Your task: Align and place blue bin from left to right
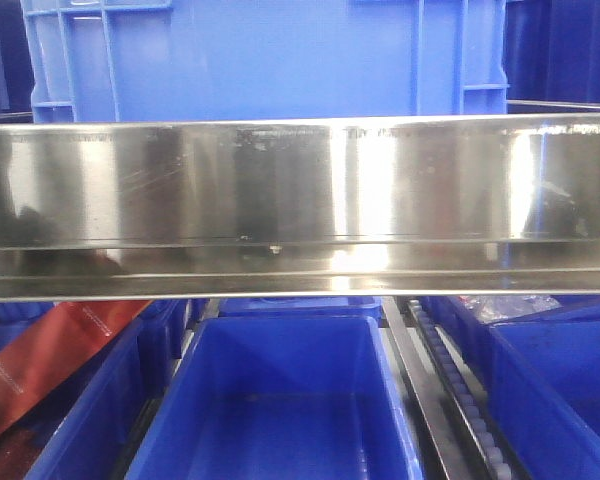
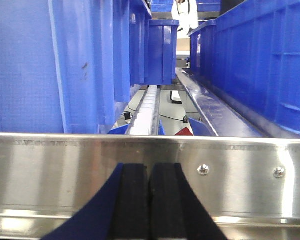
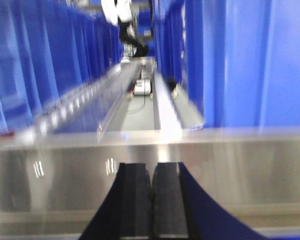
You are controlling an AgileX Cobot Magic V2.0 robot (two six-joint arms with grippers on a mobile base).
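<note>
Blue bin [image 1: 270, 60] on upper shelf level, behind steel rail [image 1: 300, 200], roughly centred in front view. Left gripper [image 2: 150, 200] pads pressed together, holding nothing, low before rail. Right gripper [image 3: 151, 200] likewise closed and empty; that view blurred, so gap to crate wall uncertain. Best to open jaws wide, square up, push evenly along rollers [image 2: 145, 107].

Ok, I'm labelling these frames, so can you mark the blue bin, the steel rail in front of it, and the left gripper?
blue bin [image 1: 270, 60]: front-facing view, on its smooth flat side panel.
steel rail [image 1: 180, 190]: front-facing view, on its shiny front face.
left gripper [image 2: 150, 187]: left wrist view, at the seam where the black jaws meet.
</note>
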